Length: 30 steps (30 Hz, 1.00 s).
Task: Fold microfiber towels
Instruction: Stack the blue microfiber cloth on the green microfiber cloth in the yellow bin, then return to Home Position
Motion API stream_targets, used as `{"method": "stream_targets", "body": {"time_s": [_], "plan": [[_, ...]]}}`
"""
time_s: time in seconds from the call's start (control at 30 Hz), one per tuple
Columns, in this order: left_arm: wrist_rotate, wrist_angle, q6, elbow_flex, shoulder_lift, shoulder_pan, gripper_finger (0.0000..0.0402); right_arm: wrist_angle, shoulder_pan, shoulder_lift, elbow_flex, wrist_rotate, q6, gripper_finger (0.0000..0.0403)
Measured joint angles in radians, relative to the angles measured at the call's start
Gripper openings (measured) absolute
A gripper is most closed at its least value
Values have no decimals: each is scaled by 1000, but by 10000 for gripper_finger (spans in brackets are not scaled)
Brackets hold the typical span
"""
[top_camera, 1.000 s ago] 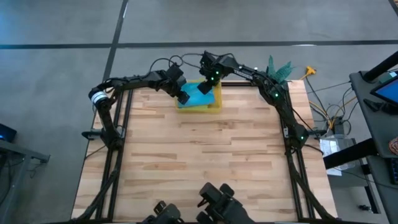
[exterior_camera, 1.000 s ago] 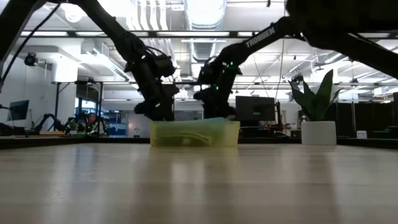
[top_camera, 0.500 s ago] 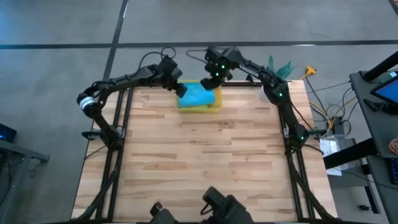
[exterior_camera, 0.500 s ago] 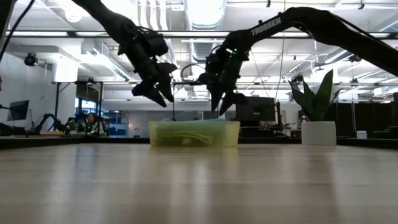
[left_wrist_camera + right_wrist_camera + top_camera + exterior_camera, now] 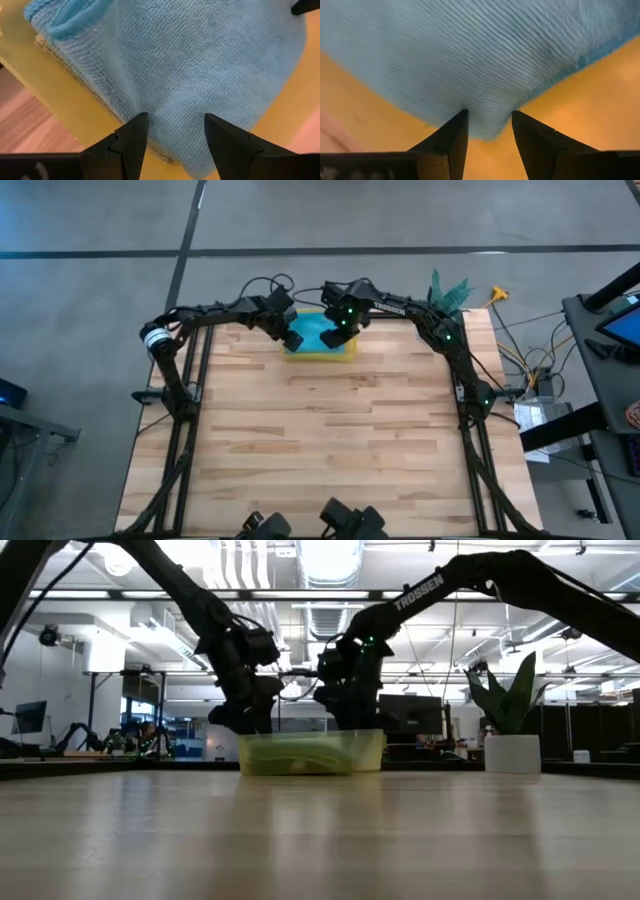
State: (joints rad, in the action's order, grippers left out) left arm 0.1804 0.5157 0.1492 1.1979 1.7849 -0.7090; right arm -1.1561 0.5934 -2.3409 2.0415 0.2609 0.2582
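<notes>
At the far edge of the wooden desk point(image 5: 320, 430), both grippers, left point(image 5: 172, 131) and right point(image 5: 489, 125), sit with fingers spread on the teal towel point(image 5: 318, 332) atop the stack in the yellow bin point(image 5: 320, 354), so you're pressing it into place; next, move both grippers away and leave it there.

— Where was the teal towel point(image 5: 318, 332)?
— It lay flat atop a stack at the table's far edge, its weave ribbed, one corner rolled over
— Under it?
— A beige cloth's point(image 5: 60, 57) edge showed
</notes>
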Motion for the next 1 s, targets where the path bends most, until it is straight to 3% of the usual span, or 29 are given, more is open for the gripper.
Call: {"method": "stream_targets", "body": {"time_s": [0.17, 0.33, 0.63, 0.83, 1.0], "plan": [[-1, -2, -1, -1, 2, 0, 182, 21, 3, 0, -44, 2, 4, 148], [-10, 16, 3, 13, -53, -1, 183, 15, 1, 31, 14, -29, 4, 148], [-22, 18, 2, 45, -215, -3, 182, -20, 2, 139, 131, -90, 0, 148], [-32, 97, -51, 34, -360, -5, 180, -62, 3, 244, 112, -112, -60, 148], [-3, 121, -92, 13, -508, -5, 146, -63, 4, 409, 27, -175, -84, 148]]}}
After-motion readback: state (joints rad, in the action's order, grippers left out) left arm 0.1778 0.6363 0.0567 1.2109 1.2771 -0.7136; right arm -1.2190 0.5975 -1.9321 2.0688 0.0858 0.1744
